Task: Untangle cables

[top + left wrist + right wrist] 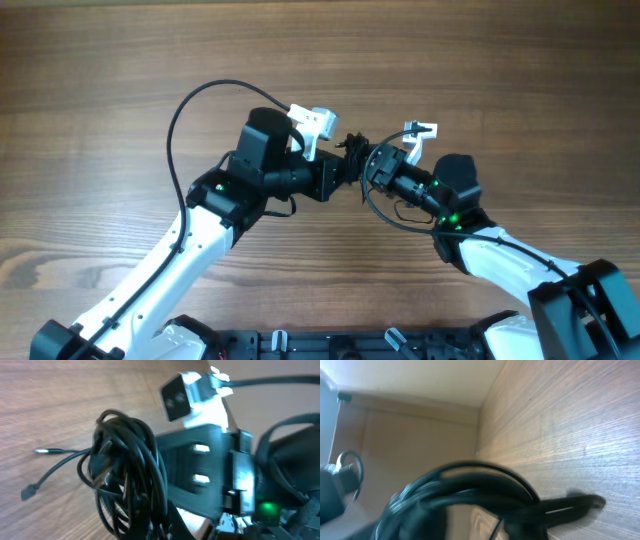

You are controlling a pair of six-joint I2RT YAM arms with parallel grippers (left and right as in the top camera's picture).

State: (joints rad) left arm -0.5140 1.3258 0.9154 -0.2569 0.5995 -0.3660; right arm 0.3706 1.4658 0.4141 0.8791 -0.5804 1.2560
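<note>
Your wooden table (120, 80) fills the overhead view. The left arm (200, 230) reaches in from the near left corner and the right arm (490, 250) from the near right, and they meet nose to nose at the middle. The left gripper (340, 172) and right gripper (378, 165) face each other along a roughly left-to-right line. The cables (352, 148) sit as one tight knotted coil in the narrow gap on that line, a touch to the far side of it. Both grippers are right at the coil, so neither is clearly nearer. The left pair of jaws is shut, but you cannot tell from any view whether the right pair is apart or clamped. The left wrist camera has the coil (127, 475) pressed up close, and the right wrist camera shows only a blurred black loop (470, 487) across its front. Don't confuse the coil with the thicker arm wire (180, 120) arcing over the left arm. In the left wrist view the coil's loops stand roughly upright, and two loose strands (60, 462) trail out over the wood on the side away from the right gripper, one ending in a small plug (29, 492). That is likely the relation to work from: pulling apart along the line between the grippers would probably tighten the knot, while the free ends lead off sideways.
</note>
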